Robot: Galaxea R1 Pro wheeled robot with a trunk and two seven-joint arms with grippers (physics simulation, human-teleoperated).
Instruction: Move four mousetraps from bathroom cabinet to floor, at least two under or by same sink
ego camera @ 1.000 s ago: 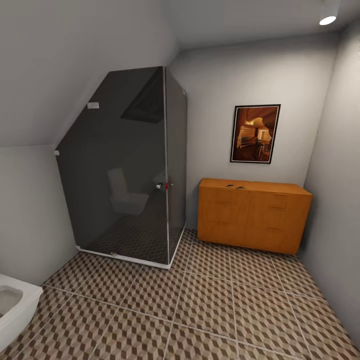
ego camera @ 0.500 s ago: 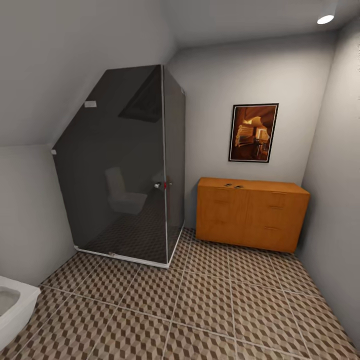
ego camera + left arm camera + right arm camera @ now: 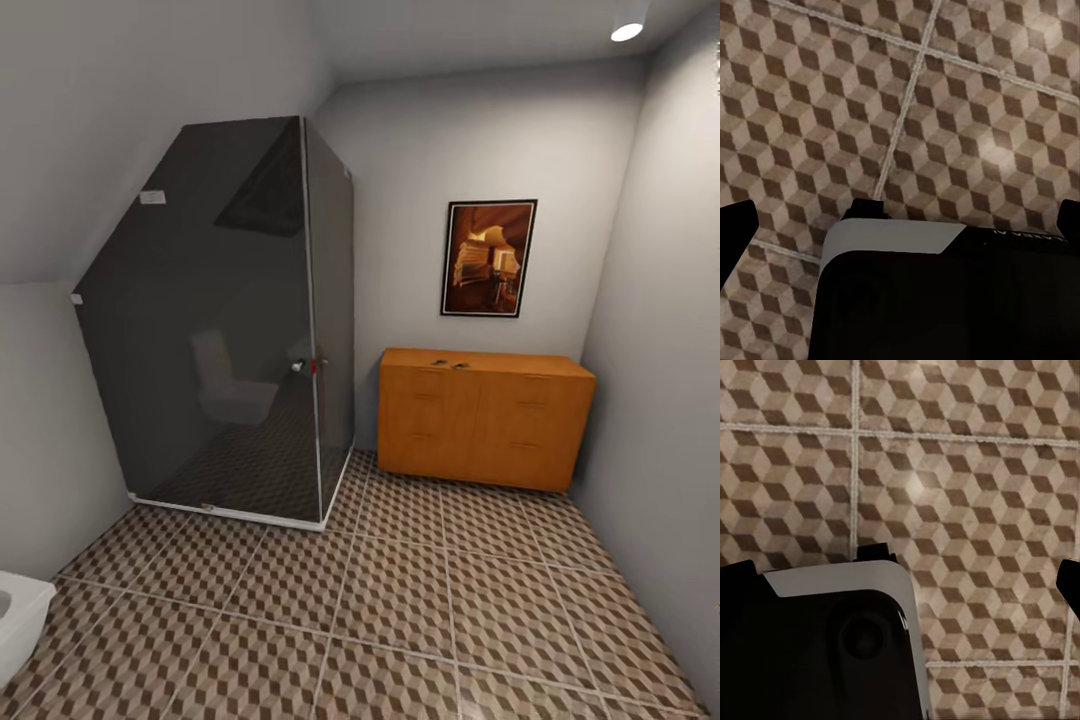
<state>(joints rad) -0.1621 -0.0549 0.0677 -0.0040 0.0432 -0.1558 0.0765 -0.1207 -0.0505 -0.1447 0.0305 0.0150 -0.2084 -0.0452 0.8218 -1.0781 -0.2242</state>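
Both wrist cameras look down at the floor (image 3: 967, 112). It has big square tiles with a brown, beige and white cube pattern and pale lines between them. In the left wrist view, the left gripper (image 3: 904, 221) has its two dark fingertips at the far sides of the picture, far apart, so it is wide open. A black and white part of the robot (image 3: 945, 292) sits below it. In the right wrist view, the right gripper (image 3: 907, 577) looks the same: dark tips at both sides, wide open, holding nothing. A black and white robot part (image 3: 832, 637) is under it too.

In the head view, the same tiled floor runs from the near edge to the walls. A white toilet (image 3: 15, 615) corner shows at the near left edge. Further back on the left stands a dark glass shower (image 3: 230, 330) under the sloped ceiling.

The cabinet (image 3: 485, 420) stands against the far wall, next to the shower. It is low, wide and orange-brown. On its top, near the left end, lie small dark things, the mousetraps (image 3: 450, 363). They are too small to count. A framed picture (image 3: 488, 258) hangs on the wall above the cabinet. A round lamp (image 3: 627, 32) shines in the ceiling.
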